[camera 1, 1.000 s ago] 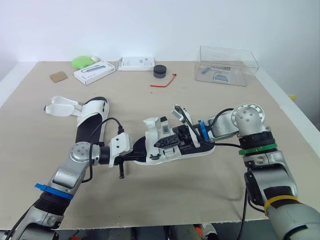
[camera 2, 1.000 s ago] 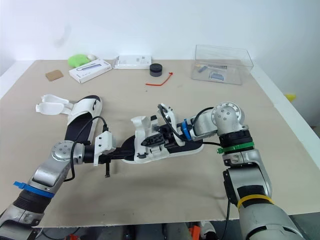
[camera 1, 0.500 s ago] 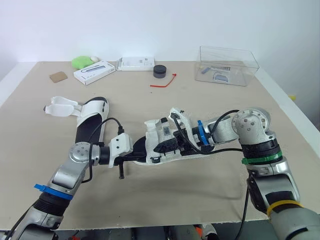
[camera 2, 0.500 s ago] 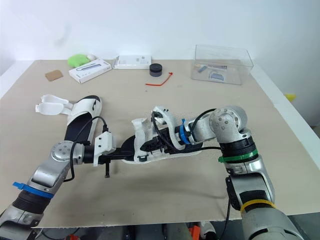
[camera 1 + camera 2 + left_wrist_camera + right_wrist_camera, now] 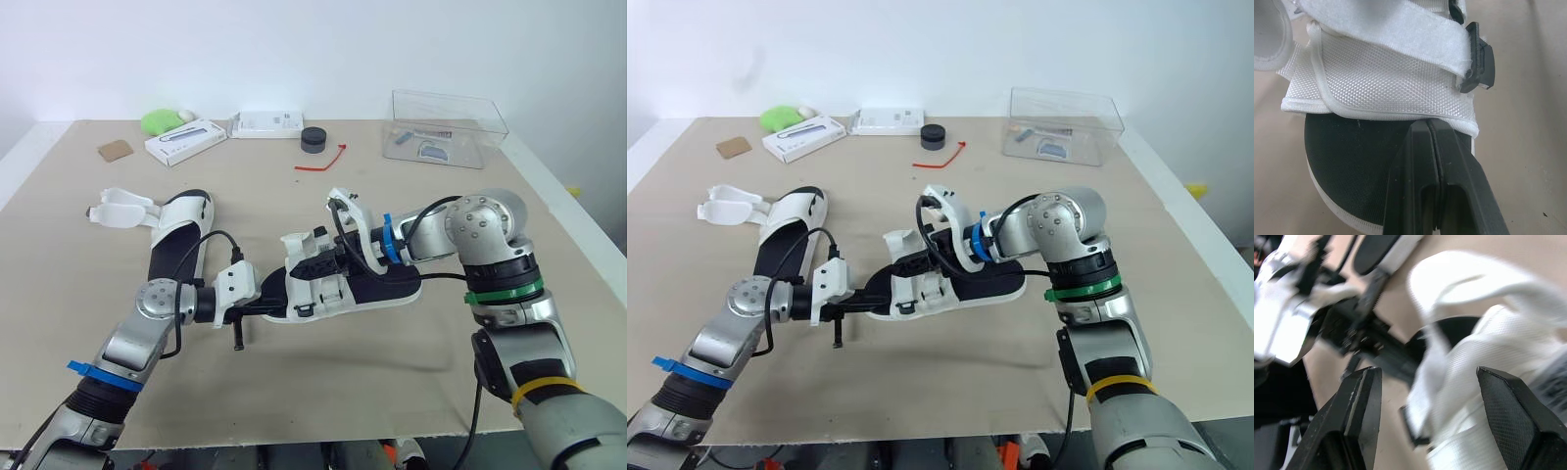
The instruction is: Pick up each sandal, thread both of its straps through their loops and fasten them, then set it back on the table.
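Note:
A white sandal [image 5: 397, 294] with a black footbed lies mid-table. My left gripper [image 5: 272, 305] is shut, its fingertips [image 5: 1429, 131] resting on the toe of the footbed just below the fastened front strap [image 5: 1400, 34] and its black buckle [image 5: 1480, 63]. My right gripper [image 5: 330, 257] is open above the sandal's middle. Its fingers [image 5: 1359, 411] stand wide apart on either side of the white strap [image 5: 1484, 347], which is not pinched. A second sandal [image 5: 176, 235] lies at the left with its straps [image 5: 122, 209] spread open.
Along the back stand a clear plastic box [image 5: 446, 127], a black round object [image 5: 313, 140], a red tie [image 5: 323, 162], two white boxes [image 5: 184, 142] [image 5: 266, 123], a green item [image 5: 162, 120] and a brown card [image 5: 115, 150].
My right gripper has opened and let go of the sandal's strap, lifting a little above it. The left gripper has stayed shut at the toe.

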